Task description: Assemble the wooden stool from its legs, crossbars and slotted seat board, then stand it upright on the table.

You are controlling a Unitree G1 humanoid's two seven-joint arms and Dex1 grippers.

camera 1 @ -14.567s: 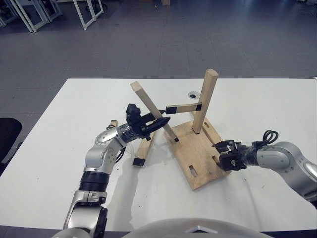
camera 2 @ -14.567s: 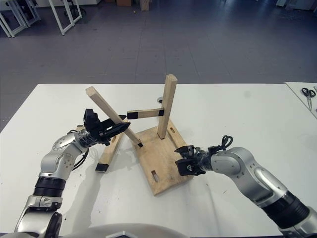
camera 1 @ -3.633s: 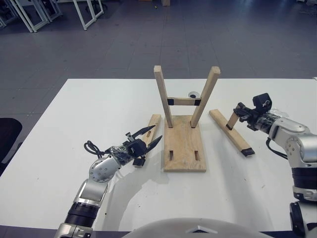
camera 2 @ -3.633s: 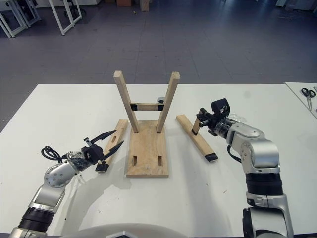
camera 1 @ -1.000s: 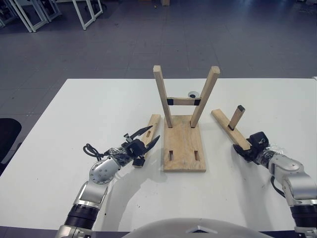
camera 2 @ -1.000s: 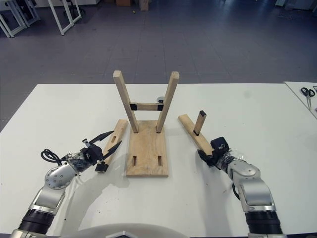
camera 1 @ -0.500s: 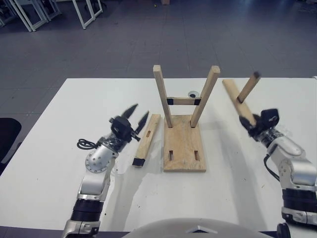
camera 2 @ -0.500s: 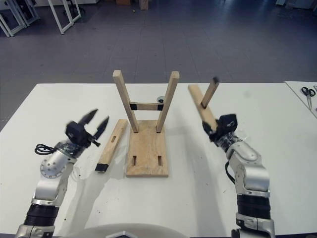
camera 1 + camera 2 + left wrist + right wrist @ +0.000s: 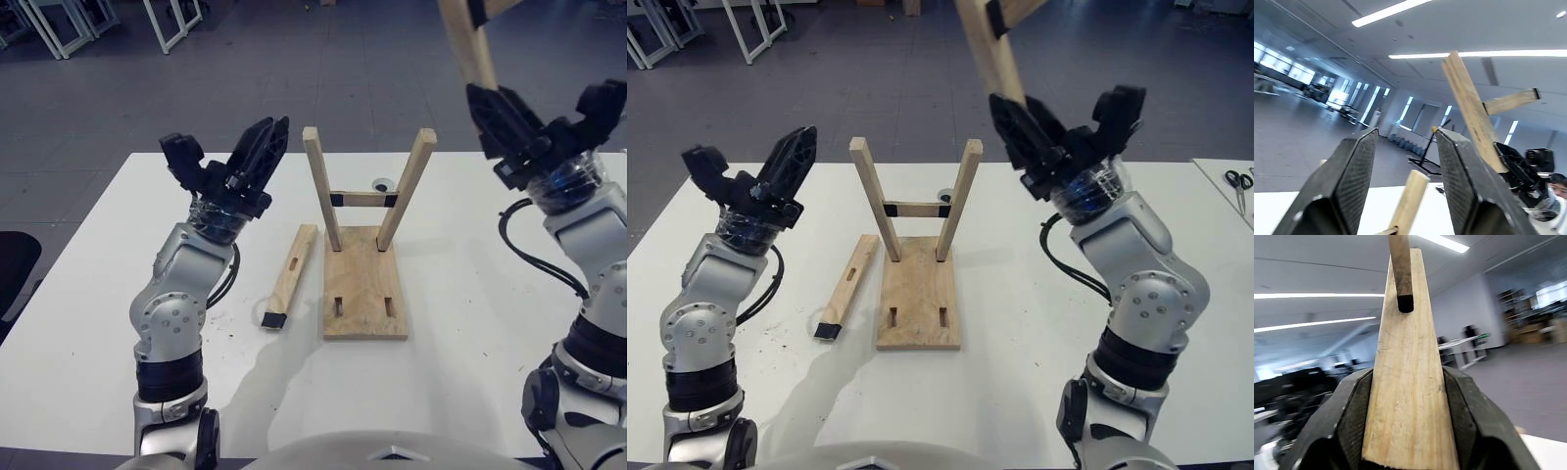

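The slotted seat board (image 9: pixel 364 294) lies flat mid-table. Two legs (image 9: pixel 321 191) (image 9: pixel 408 191) stand in its far slots, joined by a crossbar (image 9: pixel 364 200). A third leg (image 9: pixel 291 274) with a black tip lies on the table left of the board. My right gripper (image 9: pixel 544 122) is raised high at the right, shut on a fourth leg (image 9: pixel 468 44) that points up; a crossbar stub (image 9: pixel 1400 264) sits in that leg (image 9: pixel 1408 357). My left gripper (image 9: pixel 260 152) is held up left of the standing legs, open, with nothing between its fingers (image 9: pixel 1347 181).
A round grommet (image 9: pixel 382 185) sits in the white table (image 9: pixel 460 372) behind the standing legs. Scissors (image 9: pixel 1236 181) lie on a neighbouring table at the far right. The floor beyond the far edge is open.
Both arms have risen sharply. The right gripper carried its leg and crossbar from low over the table to high above it. The left gripper lifted away from the loose leg, empty.
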